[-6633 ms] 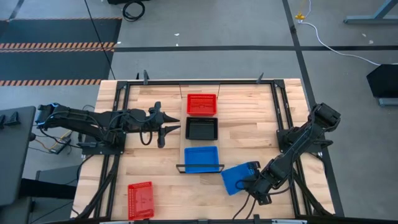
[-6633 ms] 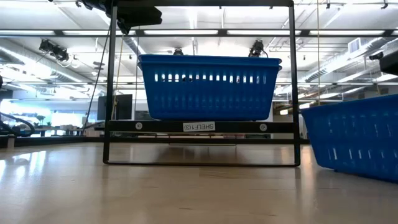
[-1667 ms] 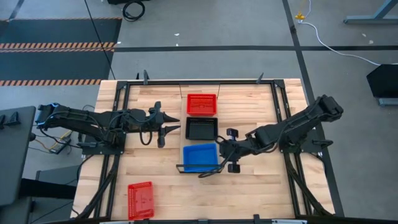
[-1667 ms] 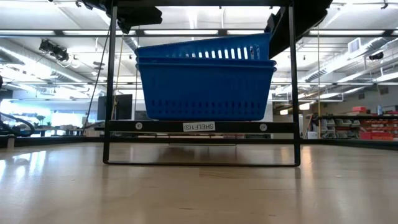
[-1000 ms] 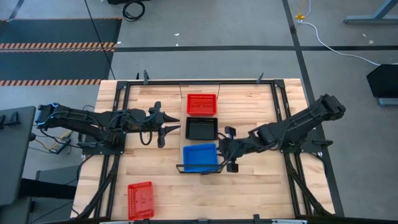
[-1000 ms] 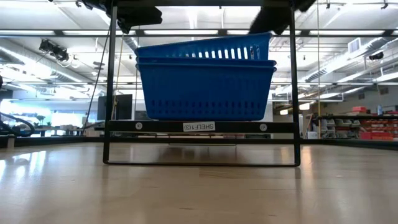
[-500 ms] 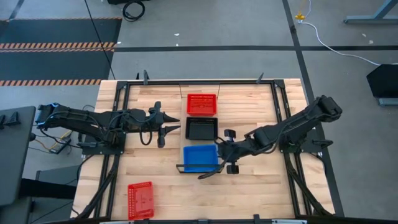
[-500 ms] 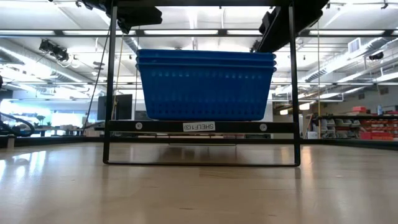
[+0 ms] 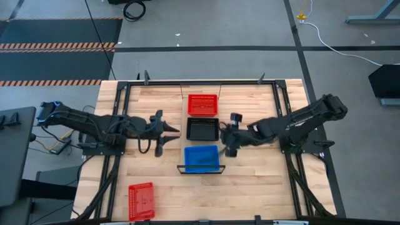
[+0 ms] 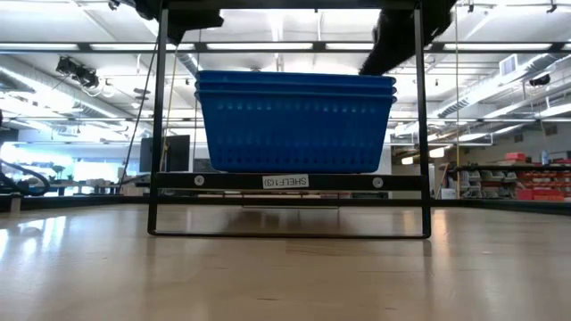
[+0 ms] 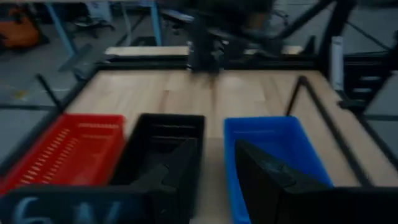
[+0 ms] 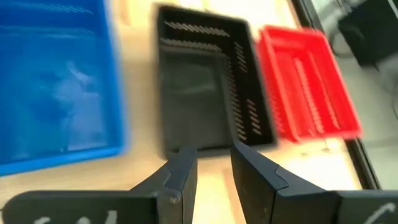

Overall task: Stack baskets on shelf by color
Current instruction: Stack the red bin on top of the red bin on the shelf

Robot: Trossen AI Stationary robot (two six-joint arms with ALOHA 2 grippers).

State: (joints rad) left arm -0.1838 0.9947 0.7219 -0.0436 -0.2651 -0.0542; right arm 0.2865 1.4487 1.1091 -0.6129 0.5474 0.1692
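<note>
The right pincer (image 9: 229,142) hangs over the tabletop (image 9: 262,181) just beside the shelf (image 9: 185,156), level with the gap between the black and blue stacks. Its two dark fingers (image 12: 180,171) stand a narrow gap apart with nothing between them. Straight ahead of it in its wrist view lies the black basket (image 12: 205,87), with the red basket (image 12: 308,84) to one side and the blue basket (image 12: 56,87) to the other, all three in a row on the shelf board.

Across the shelf from it, the left pincer (image 9: 164,134) points toward the same row from the opposite side, near the black basket (image 9: 203,129) but not touching it. Its fingers (image 11: 171,171) are parted a little and grip nothing. In its wrist view the red, black and blue baskets lie side by side just past its fingertips, and the right arm shows beyond them, blurred.

From table height, the blue stack (image 10: 294,120) sits level on the shelf within the thin black frame (image 10: 159,134), its rims nested one upon another.

Well away from both pincers, a lone red basket (image 9: 141,201) rests near the tabletop's front edge, on the left arm's side.
</note>
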